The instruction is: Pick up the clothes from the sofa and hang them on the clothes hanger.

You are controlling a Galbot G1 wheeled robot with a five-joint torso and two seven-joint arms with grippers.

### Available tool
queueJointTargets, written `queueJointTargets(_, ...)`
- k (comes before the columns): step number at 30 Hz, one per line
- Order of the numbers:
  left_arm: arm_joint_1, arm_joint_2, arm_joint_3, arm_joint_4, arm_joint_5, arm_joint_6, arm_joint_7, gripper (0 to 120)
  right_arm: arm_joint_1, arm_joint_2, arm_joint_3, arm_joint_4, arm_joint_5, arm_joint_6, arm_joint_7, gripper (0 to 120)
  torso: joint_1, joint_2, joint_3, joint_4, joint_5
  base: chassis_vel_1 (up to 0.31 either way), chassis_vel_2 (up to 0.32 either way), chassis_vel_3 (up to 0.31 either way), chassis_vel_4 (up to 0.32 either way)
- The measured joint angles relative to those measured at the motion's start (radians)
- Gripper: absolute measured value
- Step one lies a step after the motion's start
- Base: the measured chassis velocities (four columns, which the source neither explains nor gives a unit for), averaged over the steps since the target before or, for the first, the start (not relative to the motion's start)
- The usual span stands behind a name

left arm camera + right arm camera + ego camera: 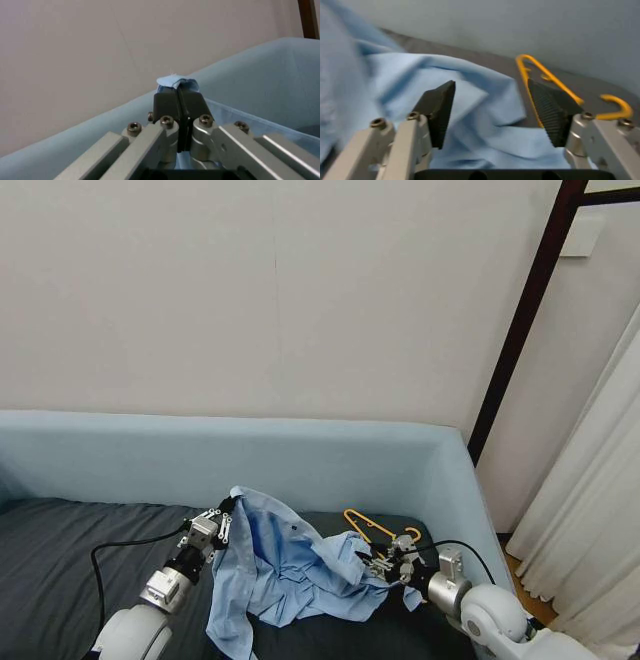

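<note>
The shirt [290, 570] lies heaped on the sofa seat [70, 540], in front of the backrest [250, 455], with the armrest [455, 480] at its 3 o'clock. The clothes hanger [362, 525] lies on the seat at the shirt's 2 o'clock, touching its edge. The left gripper [230, 506] pinches the shirt's raised fold at 10 o'clock. The right gripper [380, 565], jaws apart, sits over the shirt's edge at 3 o'clock, just before the hanger.

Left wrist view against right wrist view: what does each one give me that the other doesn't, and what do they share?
The left wrist view gives the left pincer shut on a fold of the blue shirt, with the bare wall behind. The right wrist view gives the right pincer open just above the crumpled cloth, and the orange hanger lying beyond it. Both share the blue shirt and the sofa.
</note>
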Motion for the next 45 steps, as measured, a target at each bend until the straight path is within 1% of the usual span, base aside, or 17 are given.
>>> queueJointTargets(3,0.008,0.001,-0.005,-0.001,0.000,0.001,-0.002,0,0.036,0.022,-0.017,-0.063,-0.026,-0.011,0.080,75,0.000,0.000,0.000,0.0001,-0.0002,0.000,0.000,0.000,0.000)
queueJointTargets(4,0.012,0.001,-0.008,-0.003,0.000,0.001,-0.002,0,0.053,0.030,-0.021,-0.086,-0.035,-0.024,0.085,81,0.000,0.000,0.000,0.0001,-0.0001,0.000,0.000,0.000,0.000)
queueJointTargets(5,0.012,0.001,-0.008,-0.003,0.000,0.001,-0.002,0,0.053,0.030,-0.021,-0.086,-0.035,-0.024,0.085,81,0.000,0.000,0.000,0.0001,-0.0001,0.000,0.000,0.000,0.000)
queueJointTargets(7,0.019,0.002,-0.011,-0.007,-0.001,-0.001,-0.006,0,0.095,0.052,-0.028,-0.135,-0.045,-0.067,0.087,87,0.000,0.000,0.000,0.0001,-0.0001,0.000,0.000,0.000,0.000)
queueJointTargets(9,0.028,0.002,-0.014,-0.015,-0.002,-0.002,-0.012,0,0.154,0.089,-0.040,-0.206,-0.072,-0.104,0.068,97,0.000,0.000,0.000,0.0005,-0.0001,0.000,0.000,0.000,0.000)
queueJointTargets(13,0.039,-0.001,-0.017,-0.026,-0.003,-0.003,-0.020,0,0.206,0.136,-0.052,-0.293,-0.112,-0.132,0.041,100,0.000,0.000,0.000,0.0005,-0.0002,0.000,0.000,0.000,0.000)
queueJointTargets(17,0.050,-0.002,-0.020,-0.039,-0.004,-0.003,-0.025,0,0.242,0.185,-0.061,-0.376,-0.159,-0.152,0.031,100,0.000,0.000,0.000,0.0003,-0.0001,0.000,0.000,0.000,0.000)
queueJointTargets(19,0.056,-0.002,-0.023,-0.047,-0.005,-0.003,-0.029,0,0.263,0.227,-0.063,-0.459,-0.231,-0.160,0.011,100,0.000,0.000,0.000,0.0004,0.0000,0.000,0.000,0.000,0.000)
queueJointTargets(21,0.057,-0.002,-0.023,-0.049,-0.005,-0.004,-0.031,0,0.266,0.236,-0.063,-0.480,-0.248,-0.161,0.007,100,0.000,0.000,0.000,0.0005,0.0000,0.000,0.000,0.000,0.000)
queueJointTargets(22,0.057,-0.002,-0.023,-0.051,-0.005,-0.004,-0.032,0,0.273,0.257,-0.057,-0.530,-0.282,-0.163,-0.001,100,0.000,0.000,0.000,0.0003,0.0000,0.000,0.000,0.000,0.000)
queueJointTargets(26,0.056,-0.002,-0.018,-0.054,-0.006,-0.004,-0.041,0,0.297,0.340,0.009,-0.724,-0.359,-0.146,0.010,100,0.000,0.000,0.000,0.0002,-0.0001,0.000,0.000,0.000,0.000)
queueJointTargets(29,0.052,-0.001,-0.014,-0.054,-0.007,-0.005,-0.043,0,0.300,0.355,0.034,-0.765,-0.377,-0.138,0.003,100,0.000,0.000,0.000,0.0001,-0.0001,0.000,0.000,0.000,0.000)
queueJointTargets(33,0.050,0.005,-0.011,-0.055,-0.009,-0.006,-0.049,0,0.327,0.404,0.109,-0.891,-0.360,-0.070,-0.041,100,0.000,0.000,0.000,0.0002,-0.0001,0.000,0.000,0.000,0.000)
queueJointTargets(39,0.047,0.005,-0.011,-0.055,-0.010,-0.007,-0.054,0,0.350,0.437,0.152,-0.987,-0.386,0.000,-0.077,99,0.000,0.000,0.000,0.0004,-0.0001,0.000,0.000,0.000,0.000)
queueJointTargets(41,0.047,0.005,-0.009,-0.056,-0.010,-0.007,-0.056,0,0.355,0.449,0.162,-1.020,-0.411,0.015,-0.088,96,0.000,0.000,0.000,0.0000,0.0000,0.000,0.000,0.000,0.000)
queueJointTargets(44,0.044,0.007,-0.008,-0.056,-0.010,-0.007,-0.057,0,0.364,0.464,0.172,-1.059,-0.452,0.026,-0.090,81,0.000,0.000,0.000,0.0003,0.0000,0.000,0.000,0.000,0.000)
queueJointTargets(45,0.044,0.007,-0.008,-0.056,-0.010,-0.007,-0.057,0,0.364,0.464,0.172,-1.059,-0.452,0.026,-0.090,81,0.000,0.000,0.000,0.0003,0.0000,0.000,0.000,0.000,0.000)
